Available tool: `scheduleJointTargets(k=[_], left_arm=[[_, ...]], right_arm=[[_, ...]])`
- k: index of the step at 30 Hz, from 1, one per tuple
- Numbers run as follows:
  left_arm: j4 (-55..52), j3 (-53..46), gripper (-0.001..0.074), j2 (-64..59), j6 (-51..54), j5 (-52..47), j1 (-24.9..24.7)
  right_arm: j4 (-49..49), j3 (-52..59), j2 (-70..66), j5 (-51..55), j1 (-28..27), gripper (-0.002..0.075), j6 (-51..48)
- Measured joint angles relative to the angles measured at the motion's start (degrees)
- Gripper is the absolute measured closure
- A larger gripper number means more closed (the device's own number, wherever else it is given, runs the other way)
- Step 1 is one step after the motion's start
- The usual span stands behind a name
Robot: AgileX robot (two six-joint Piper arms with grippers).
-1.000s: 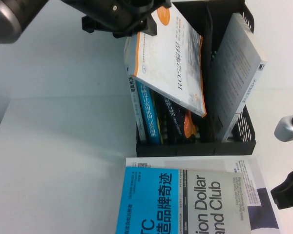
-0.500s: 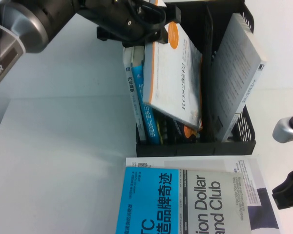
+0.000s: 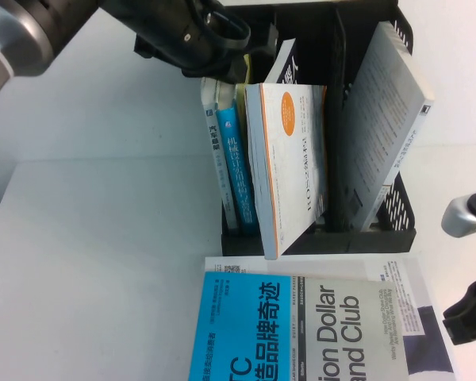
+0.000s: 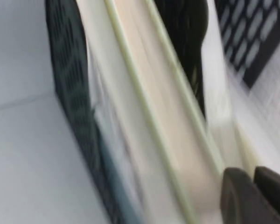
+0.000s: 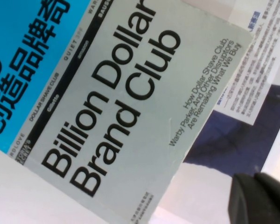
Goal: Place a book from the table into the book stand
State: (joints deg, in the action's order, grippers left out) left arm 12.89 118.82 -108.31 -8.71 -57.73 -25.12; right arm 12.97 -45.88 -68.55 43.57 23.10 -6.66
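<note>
The black book stand (image 3: 317, 242) stands at the table's far side. A white and orange book (image 3: 289, 167) stands nearly upright in its left compartment, beside blue and white books (image 3: 232, 171). My left gripper (image 3: 222, 32) hovers over the stand's far end, just left of that book's top, fingers together. In the left wrist view the gripper (image 4: 253, 196) is next to the books' page edges (image 4: 149, 93). My right gripper (image 3: 466, 309) is shut and empty at the near right; in the right wrist view (image 5: 256, 198) it is beside a blue and grey book (image 5: 107, 107).
A grey book (image 3: 385, 119) leans in the stand's right compartment. The blue and grey book (image 3: 301, 333) lies flat in front of the stand on another white and dark book (image 3: 419, 317). White table lies open to the left (image 3: 95, 270).
The white and orange book swung from leaning across the stand to nearly upright in the left compartment. My left arm shifted a little down at the top. The right arm stayed put.
</note>
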Motion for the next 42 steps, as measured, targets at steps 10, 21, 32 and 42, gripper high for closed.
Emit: scheduleJointTargets(k=[10,21,32,42], left_arm=[[-4.6,0.0,0.0734,10.9,1.6,-7.0,0.0],[-14.9,-19.2,0.0736,33.1,-2.3,-6.8,0.0],[-16.9,-45.3,0.0737,52.6,-4.9,5.9,0.0],[-19.0,-46.6,0.0737,53.2,-4.8,6.6,0.0]], right_arm=[[29.5,0.0,-5.5,-0.8,0.6,0.0729,-31.1],[65.5,0.0,-21.2,-8.2,0.6,0.0729,-63.5],[83.4,-0.8,-30.4,-10.5,2.6,0.0729,-76.8],[84.2,-7.6,-35.9,-8.9,2.7,0.0729,-75.7]])
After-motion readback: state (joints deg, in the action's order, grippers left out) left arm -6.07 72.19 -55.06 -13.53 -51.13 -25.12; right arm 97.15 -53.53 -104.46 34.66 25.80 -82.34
